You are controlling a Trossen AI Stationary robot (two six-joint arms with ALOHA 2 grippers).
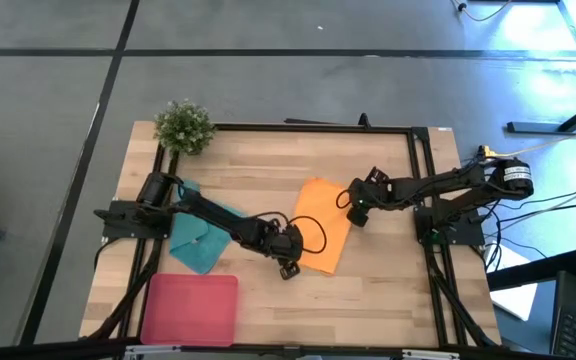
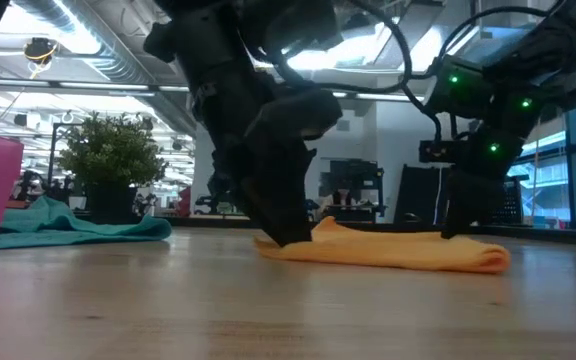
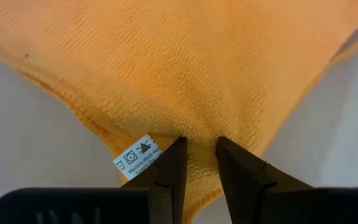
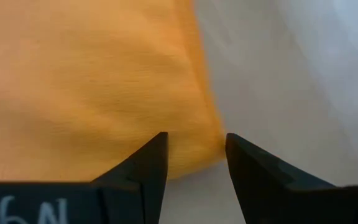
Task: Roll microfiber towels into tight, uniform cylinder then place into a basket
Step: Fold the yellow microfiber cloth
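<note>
Left gripper (image 3: 199, 146) jaws pinching orange towel (image 3: 185, 68) corner, right gripper (image 4: 194, 142) jaws straddling its edge

You had the flat orange microfiber towel (image 1: 323, 224) at the table's middle, the crumpled teal microfiber towel (image 1: 200, 240) left of it, the shallow pink-red rectangular basket (image 1: 190, 309) nearer than that, and the small green potted plant (image 1: 184, 125) at the far left corner.

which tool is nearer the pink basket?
Left. The left tool is at the orange towel's near corner, beside the basket; the right tool is at the towel's far edge.
</note>
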